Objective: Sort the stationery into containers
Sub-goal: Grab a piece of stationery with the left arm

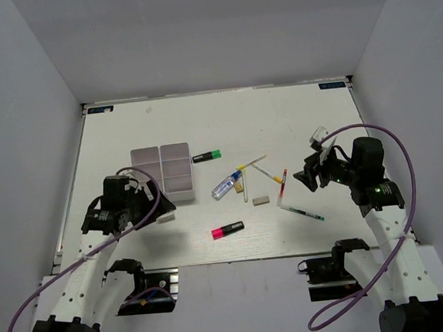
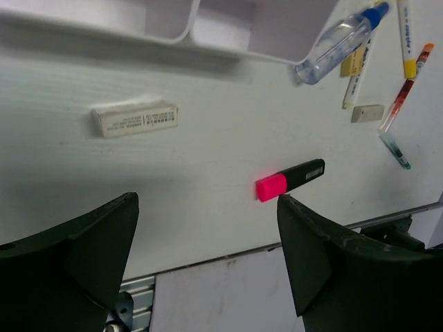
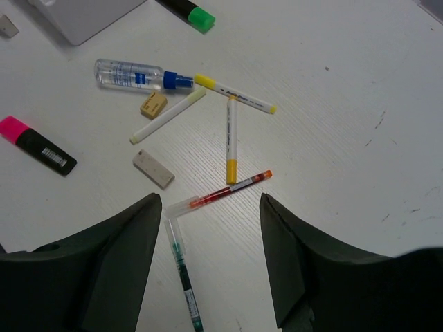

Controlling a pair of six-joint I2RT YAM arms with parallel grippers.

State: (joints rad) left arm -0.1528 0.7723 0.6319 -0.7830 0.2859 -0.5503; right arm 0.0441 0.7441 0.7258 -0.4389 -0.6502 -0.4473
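The white divided tray (image 1: 162,170) lies at centre left. To its right lie a green-capped highlighter (image 1: 207,156), a clear blue-capped tube (image 1: 226,186), several thin pens (image 1: 269,175) and small erasers (image 1: 261,200). A pink-capped highlighter (image 1: 228,230) lies nearer the front. My left gripper (image 1: 163,206) is open and empty, just in front of the tray. A labelled eraser (image 2: 135,117) lies ahead of its fingers, the pink highlighter (image 2: 291,178) by its right finger. My right gripper (image 3: 210,199) is open and empty above the red pen (image 3: 228,188) and green pen (image 3: 183,277).
Grey walls enclose the white table on three sides. The table's front edge (image 2: 228,256) runs just under my left gripper, with a metal rail below it. The arm bases and purple cables (image 1: 410,196) lie at the near edge.
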